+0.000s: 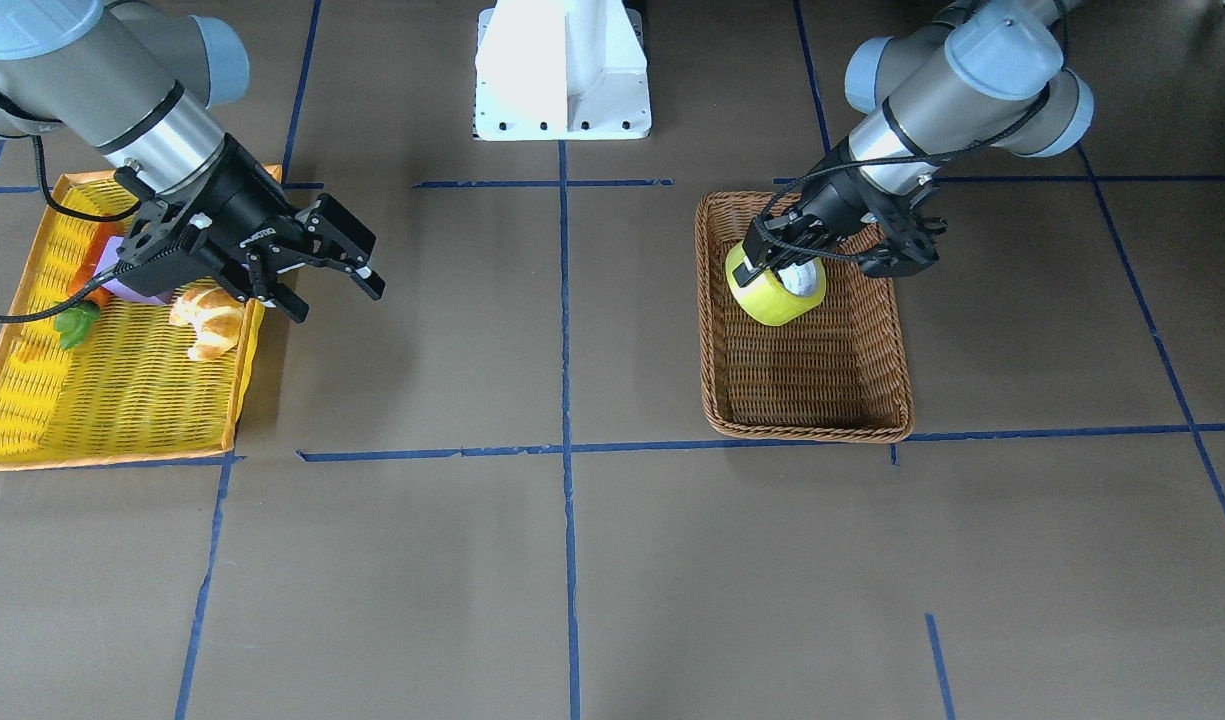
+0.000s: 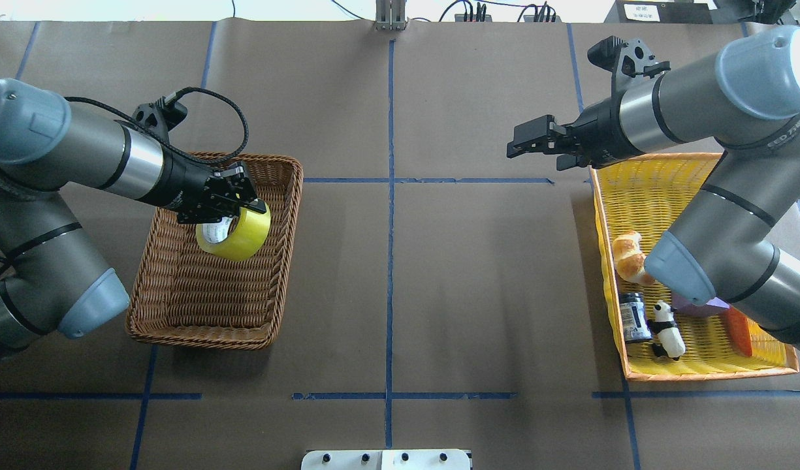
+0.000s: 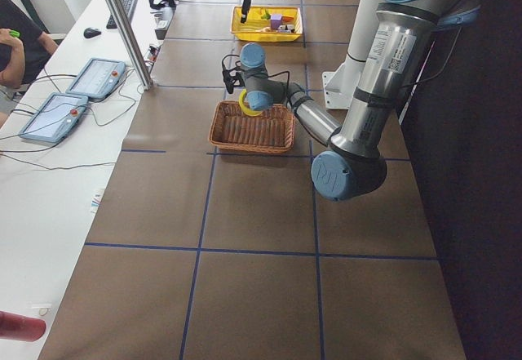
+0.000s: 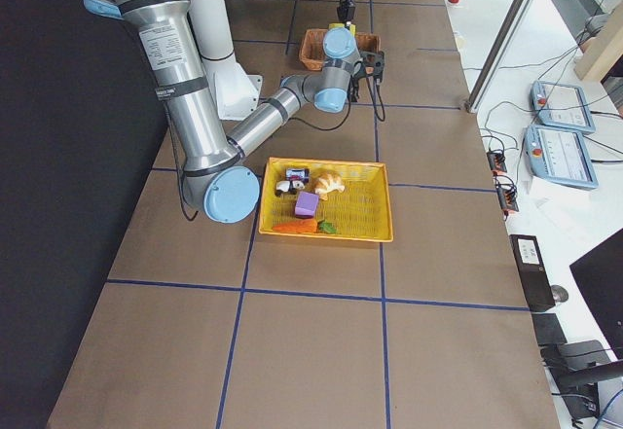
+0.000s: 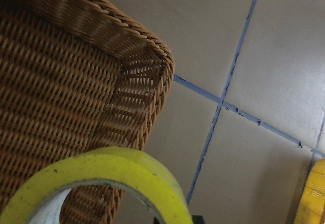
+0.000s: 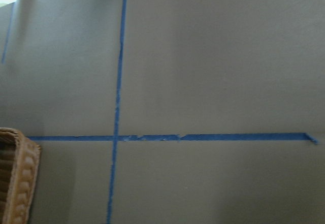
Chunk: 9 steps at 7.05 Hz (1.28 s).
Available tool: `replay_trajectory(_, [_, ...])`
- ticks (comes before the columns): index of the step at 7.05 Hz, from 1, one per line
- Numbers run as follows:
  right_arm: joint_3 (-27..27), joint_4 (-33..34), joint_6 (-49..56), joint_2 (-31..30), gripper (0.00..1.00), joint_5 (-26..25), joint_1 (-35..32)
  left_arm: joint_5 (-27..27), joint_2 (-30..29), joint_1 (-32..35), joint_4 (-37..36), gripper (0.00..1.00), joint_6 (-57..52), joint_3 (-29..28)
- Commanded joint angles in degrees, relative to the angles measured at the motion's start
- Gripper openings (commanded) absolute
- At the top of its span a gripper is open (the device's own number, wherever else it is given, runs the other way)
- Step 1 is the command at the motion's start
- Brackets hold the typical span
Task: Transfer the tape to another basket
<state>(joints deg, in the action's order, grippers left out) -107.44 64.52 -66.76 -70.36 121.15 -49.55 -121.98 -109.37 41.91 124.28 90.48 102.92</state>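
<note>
The yellow tape (image 2: pixel 240 232) with its white core hangs tilted in my left gripper (image 2: pixel 233 199), which is shut on the roll's wall. It is held over the far part of the brown wicker basket (image 2: pixel 197 336), above its floor. In the front view the tape (image 1: pixel 772 295) is under the left gripper (image 1: pixel 782 255), inside the outline of the basket (image 1: pixel 812 432). The left wrist view shows the tape's edge (image 5: pixel 101 178) and a basket corner (image 5: pixel 147 56). My right gripper (image 2: pixel 524 145) is open and empty, over the table beside the yellow tray.
The yellow tray (image 2: pixel 667 176) with an orange rim lies on my right and holds a croissant (image 2: pixel 628 254), a small can (image 2: pixel 633 316), a panda figure (image 2: pixel 667 329), a purple block and a carrot. Blue tape lines mark the brown table. The white robot base (image 1: pixel 562 70) stands behind the middle.
</note>
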Motion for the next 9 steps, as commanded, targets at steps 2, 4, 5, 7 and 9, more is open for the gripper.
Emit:
replay_trajectory(2, [-4.5,19.1,20.5,-1.8,1.00,4.3,-6.6,9.7,-0.1,-6.2,-11.2,0.00,-10.8,-0.3])
replay_trajectory(4, [-5.1,22.7,28.5,-4.4,1.00,4.4,-8.7,11.1,-0.1,-6.3,-16.1,0.00,-16.4,-0.1])
replay_trajectory(5, [-5.1,22.8,30.8,-5.9,1.00,4.4,-9.5,13.2,-0.1,-6.3,-17.6,0.00,-19.1,0.1])
replay_trajectory(7, [-5.9,22.8,31.2,-7.2,1.00,4.4,-9.7,13.4,0.1,-6.4,-17.8,0.44,-21.5,0.4])
replay_trajectory(9, [-5.9,22.8,34.0,-8.6,1.00,4.4,-10.4,13.4,0.4,-6.0,-17.8,1.00,-21.5,1.5])
